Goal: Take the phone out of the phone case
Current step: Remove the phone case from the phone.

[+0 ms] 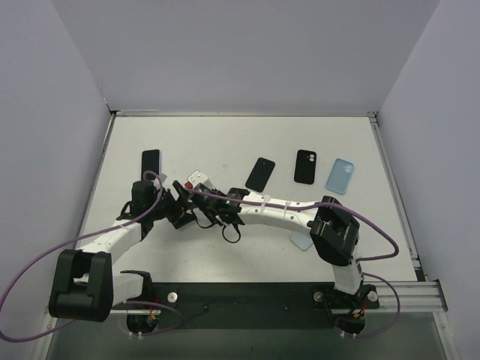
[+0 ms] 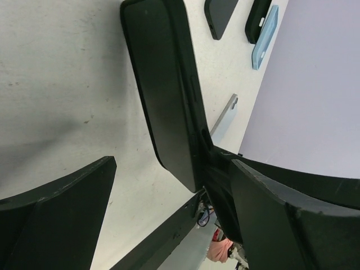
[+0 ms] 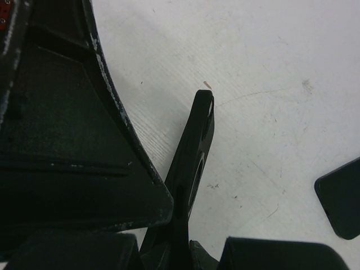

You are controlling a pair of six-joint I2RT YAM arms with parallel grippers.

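Observation:
A black phone in its black case (image 2: 163,95) stands on edge above the table, between the two arms' ends in the top view (image 1: 196,210). My right gripper (image 1: 210,208) is shut on the case's lower end. In the right wrist view the case (image 3: 198,146) shows edge-on with its camera cutout, pinched at my right gripper (image 3: 194,228). My left gripper (image 1: 180,212) is open, its fingers wide apart on either side of the phone's near end (image 2: 171,169). The phone sits close to the right-hand finger (image 2: 281,214); I cannot tell if they touch.
On the table lie a dark phone with a blue edge (image 1: 151,162), a silver-white item (image 1: 196,178), a black phone (image 1: 260,174), a black case (image 1: 305,166), a light blue case (image 1: 340,176) and a pale blue piece (image 1: 302,241) under the right arm. White walls surround the table.

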